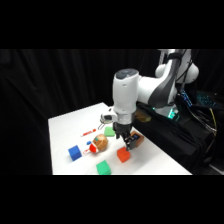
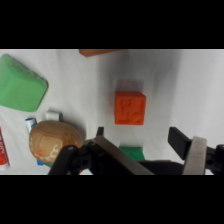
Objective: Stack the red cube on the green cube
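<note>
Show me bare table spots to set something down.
Free: the far left corner of the table, behind the blue cube. Crowded: the middle, where the ball, red cube, green cube and end effector cluster.

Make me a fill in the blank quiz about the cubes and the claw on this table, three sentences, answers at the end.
1. The red cube rests on the ___, not yet on the green cube.
2. The claw is open and holds ___.
3. In the side view, the leftmost cube is coloured ___.
Answers: table; nothing; blue.
</note>
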Available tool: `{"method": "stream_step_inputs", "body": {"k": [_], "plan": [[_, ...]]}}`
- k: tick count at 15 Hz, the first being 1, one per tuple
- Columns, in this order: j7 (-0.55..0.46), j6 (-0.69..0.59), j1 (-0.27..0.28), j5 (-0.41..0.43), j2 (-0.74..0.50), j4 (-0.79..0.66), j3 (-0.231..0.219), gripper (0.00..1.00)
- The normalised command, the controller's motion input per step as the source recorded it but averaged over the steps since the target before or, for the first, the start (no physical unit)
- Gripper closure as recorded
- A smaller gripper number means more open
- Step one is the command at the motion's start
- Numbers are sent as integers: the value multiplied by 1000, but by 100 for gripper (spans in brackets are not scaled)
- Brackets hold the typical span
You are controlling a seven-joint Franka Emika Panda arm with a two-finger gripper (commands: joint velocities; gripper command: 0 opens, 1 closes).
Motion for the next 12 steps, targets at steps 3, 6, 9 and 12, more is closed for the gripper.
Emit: {"method": "stream_step_inputs", "body": {"k": [3,6,9,12], "plan": [[328,287,163,-169,58,-73,-133,0],[341,247,210,-188,8,-113,-150,0],[270,219,193,-122,16,-112,-110,0],[259,256,194,-154,55,-87,-138,0]]}}
